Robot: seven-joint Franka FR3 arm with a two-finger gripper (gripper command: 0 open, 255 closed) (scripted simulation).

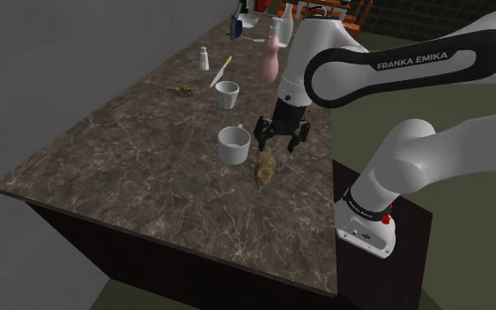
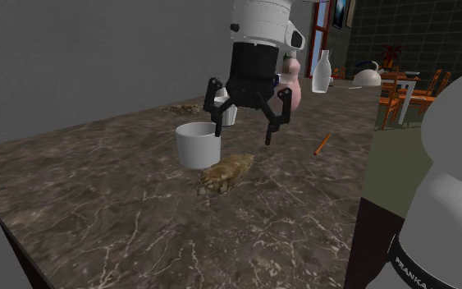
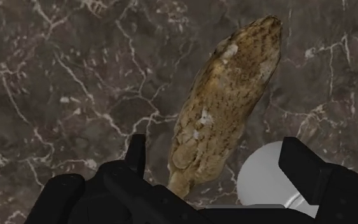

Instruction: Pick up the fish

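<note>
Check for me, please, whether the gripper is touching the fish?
Apart. The second exterior view shows the open gripper hanging above the fish, with a plain gap between its fingertips and the fish.

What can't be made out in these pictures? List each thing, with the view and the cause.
1. Fish, wrist view: its near end is hidden behind the open jaws.
2. White cup, wrist view: largely covered by one jaw.
3. Brown scrap, shoulder view: too small to identify.
4. Small orange thing, second exterior view: too small to name.
</note>
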